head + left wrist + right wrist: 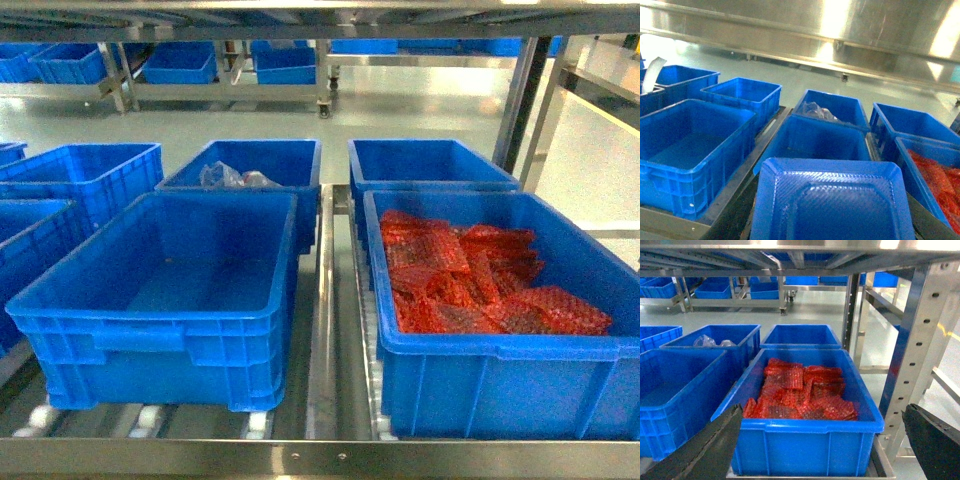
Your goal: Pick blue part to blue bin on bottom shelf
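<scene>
1. Bottom shelf [330, 300]: steel roller rails carry blue crates in rows.
2. Front left blue bin [160, 300]: nothing visible inside.
3. Behind it, a crate [262, 165] holding clear plastic bags [235, 178].
4. Front right crate [500, 350]: red mesh-wrapped parts [470, 275].
5. Blue part [832, 202], a tray, held by the left gripper in front of the bins; fingers partly visible.
6. Right gripper [820, 450]: fingers spread wide, nothing between, in front of the red-parts crate.

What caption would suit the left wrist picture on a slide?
Blue tray-like part close under the left wrist camera, in front of rows of blue bins on the rack, red-filled bin at right.
</scene>
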You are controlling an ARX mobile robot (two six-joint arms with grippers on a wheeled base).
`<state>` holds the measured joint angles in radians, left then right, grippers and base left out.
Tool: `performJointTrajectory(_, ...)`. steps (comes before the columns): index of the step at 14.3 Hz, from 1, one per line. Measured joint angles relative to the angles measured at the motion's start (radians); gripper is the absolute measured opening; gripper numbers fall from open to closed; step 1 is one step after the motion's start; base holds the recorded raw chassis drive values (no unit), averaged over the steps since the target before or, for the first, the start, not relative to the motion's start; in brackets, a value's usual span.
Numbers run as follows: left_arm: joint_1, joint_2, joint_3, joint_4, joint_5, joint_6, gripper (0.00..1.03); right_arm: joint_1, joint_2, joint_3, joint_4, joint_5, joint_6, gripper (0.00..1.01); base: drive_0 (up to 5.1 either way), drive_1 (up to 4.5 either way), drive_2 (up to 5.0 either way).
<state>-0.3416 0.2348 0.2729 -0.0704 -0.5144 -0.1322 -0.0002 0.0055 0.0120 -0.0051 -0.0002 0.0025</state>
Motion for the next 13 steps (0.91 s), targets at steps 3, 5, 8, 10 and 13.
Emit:
performJointTrajectory(3, 0.0, 0.0, 0.0, 0.0, 0.0, 0.0, 0.43, 0.0, 0.0, 0.0, 0.0, 0.0, 0.0, 0.98, 0.0, 0.0, 0.0)
performJointTrajectory(5, 0.0, 0.0, 0.0, 0.0, 0.0, 0.0, 0.43, 0.0, 0.0, 0.0, 0.001, 0.001, 0.0, 0.98, 0.0, 0.0, 0.0)
performJointTrajectory(8, 0.0, 0.0, 0.0, -0.005, 0.0, 0.0, 0.43, 0.0, 0.0, 0.0, -0.003, 0.0, 0.0, 0.98, 0.0, 0.0, 0.0)
performJointTrajectory(10, 0.0, 0.0, -0.001, -0.003, 0.0, 0.0, 0.43, 0.0, 0.0, 0.0, -0.002, 0.0, 0.0, 0.98, 0.0, 0.0, 0.0)
performJointTrajectory(13, 0.0, 0.0, -0.001, -0.003, 0.001, 0.0, 0.43, 0.0, 0.0, 0.0, -0.001, 0.0, 0.0, 0.98, 0.0, 0.0, 0.0)
